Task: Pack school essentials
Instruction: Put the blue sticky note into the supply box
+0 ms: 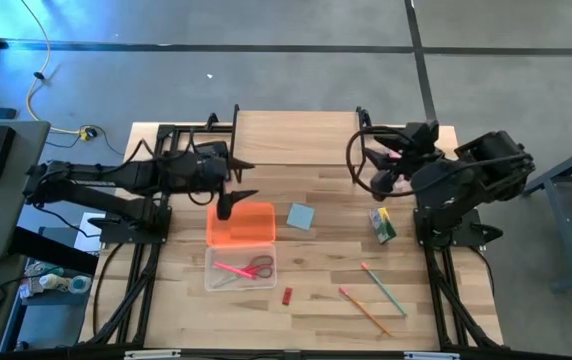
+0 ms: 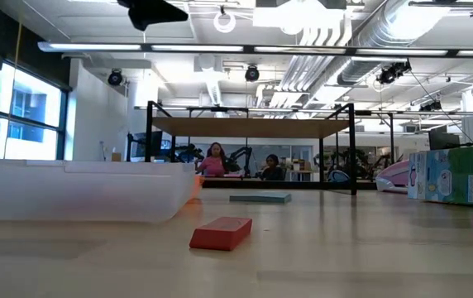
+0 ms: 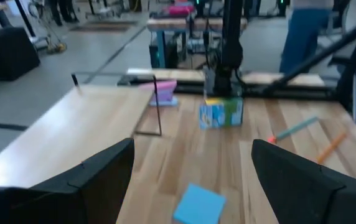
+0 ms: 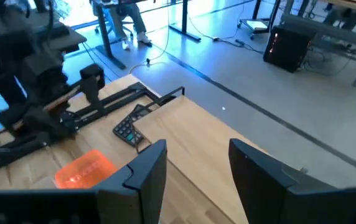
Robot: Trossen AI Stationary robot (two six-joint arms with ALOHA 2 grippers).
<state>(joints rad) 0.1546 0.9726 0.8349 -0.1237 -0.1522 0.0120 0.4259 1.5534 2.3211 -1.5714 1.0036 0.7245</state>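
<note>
My left gripper (image 1: 244, 180) hangs open above the table, just beyond the orange lid (image 1: 241, 222) of a clear box (image 1: 239, 268). A pink pencil and red-handled scissors (image 1: 246, 267) lie in that box. On the table lie the light-blue notepad (image 1: 300, 216), the yellow-green crayon box (image 1: 381, 225), the tiny red piece (image 1: 287, 295) and two pencils (image 1: 381, 288) (image 1: 364, 310). The left wrist view looks over the notepad (image 3: 196, 204) toward the crayon box (image 3: 220, 112). My right gripper (image 4: 193, 168) waits open, raised near the table's far right.
A black calculator (image 4: 128, 129) lies at the table's far side by the left arm. A flat pink bar (image 3: 162, 92) rests near the far edge, close to the right arm's base. Bare wood (image 1: 296, 135) shows between the arms. People sit in the room beyond.
</note>
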